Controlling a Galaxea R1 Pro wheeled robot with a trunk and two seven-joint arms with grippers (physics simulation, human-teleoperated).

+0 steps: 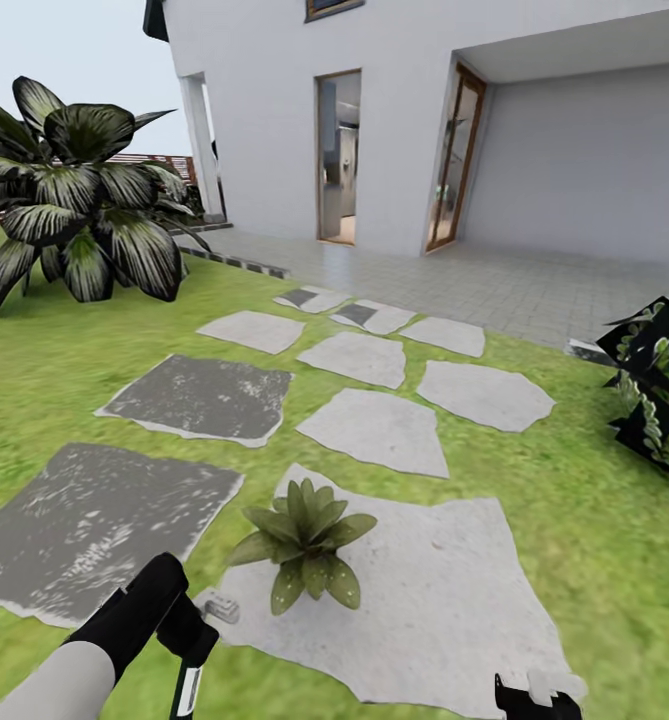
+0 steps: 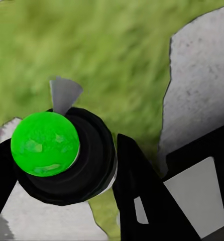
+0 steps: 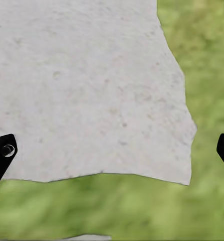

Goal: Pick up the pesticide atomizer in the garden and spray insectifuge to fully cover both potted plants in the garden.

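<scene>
One potted plant (image 1: 304, 545), a low rosette of pointed green leaves, sits on a large pale stepping stone (image 1: 444, 590) in the garden lawn (image 1: 64, 350). My left gripper (image 1: 189, 650) hangs just left of it, shut on the pesticide atomizer (image 2: 44, 143). In the left wrist view the atomizer appears end-on as a bright green disc in a dark ring with a grey wedge. A pale part of the gripper itself pokes out toward the plant. My right gripper (image 3: 112, 150) is open over that stone's edge and holds nothing. It also shows low in the head view (image 1: 534, 700).
Grey stepping stones (image 1: 374, 430) lead across the grass to a paved terrace (image 1: 454, 280) and a white house with open doors. A big dark-leaved bush (image 1: 74, 200) stands at far left, another dark bush (image 1: 659, 390) at the right edge.
</scene>
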